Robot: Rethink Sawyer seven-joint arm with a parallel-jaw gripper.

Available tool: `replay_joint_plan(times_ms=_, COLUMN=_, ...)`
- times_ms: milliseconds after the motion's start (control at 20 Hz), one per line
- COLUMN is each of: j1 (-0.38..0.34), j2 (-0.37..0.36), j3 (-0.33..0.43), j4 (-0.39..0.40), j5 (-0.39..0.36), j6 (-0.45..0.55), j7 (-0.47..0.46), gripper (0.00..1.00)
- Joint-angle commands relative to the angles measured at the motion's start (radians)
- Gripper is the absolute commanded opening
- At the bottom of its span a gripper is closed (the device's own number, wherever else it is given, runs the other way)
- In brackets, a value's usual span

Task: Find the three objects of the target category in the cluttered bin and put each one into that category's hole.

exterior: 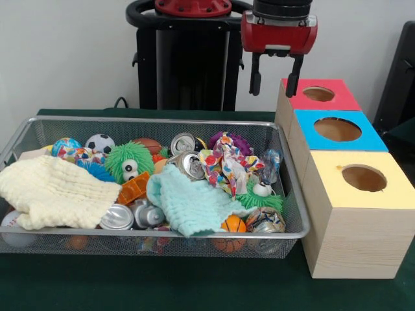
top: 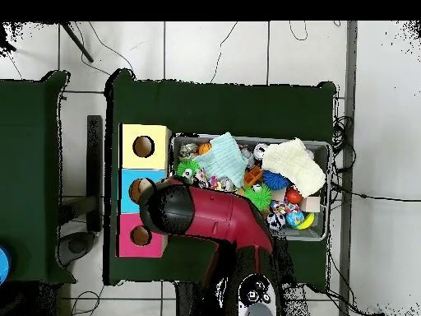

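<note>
Here the cans lie in the basket (exterior: pixel 285 194), down among the clutter. One can (exterior: pixel 184 142) sits near the back wall of the basket with its round top turned toward the front camera. A second can (exterior: pixel 192 165) lies just in front of it, partly on a pale green cloth (exterior: pixel 188 204). A third can (exterior: pixel 117 218) rests by the front wall of the basket, with another silvery can (exterior: pixel 149 215) touching its side. A cream cloth (exterior: pixel 55 191) covers the basket's left end in the front view, and a green fuzzy toy (exterior: pixel 128 162) with bulging eyes sits behind it, near a small soccer ball (exterior: pixel 100 143). An orange ball (exterior: pixel 233 225) lies against the front wall, beside the green cloth.

My gripper (exterior: pixel 273 83) hangs empty above the table, beyond the basket's back corner and beside the pink box (exterior: pixel 340 101); its two dark fingers (exterior: pixel 255 80) are spread apart with nothing between them. Next to the basket stand three boxes in a row, each with a round hole in its top: pink, then the blue box (exterior: pixel 369 139), then the yellow box (exterior: pixel 331 184). In the overhead view my arm (top: pixel 218 218) reaches across toward those boxes, covering part of the blue one.
</note>
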Motion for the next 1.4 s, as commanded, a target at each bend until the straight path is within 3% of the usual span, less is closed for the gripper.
replay_joint_plan(times_ms=50, j1=-0.033, j2=0.058, j3=0.111, j4=0.000, j5=-0.068, j6=-0.067, j7=0.023, gripper=1.00)
replay_joint_plan(times_ms=500, j1=-0.076, j2=0.100, j3=0.143, j4=0.030, j5=-0.098, j6=-0.162, j7=0.021, gripper=1.00)
replay_joint_plan(times_ms=1400, j1=-0.111, j2=0.129, j3=0.153, j4=-0.011, j5=-0.147, j6=-0.158, j7=0.041, gripper=1.00)
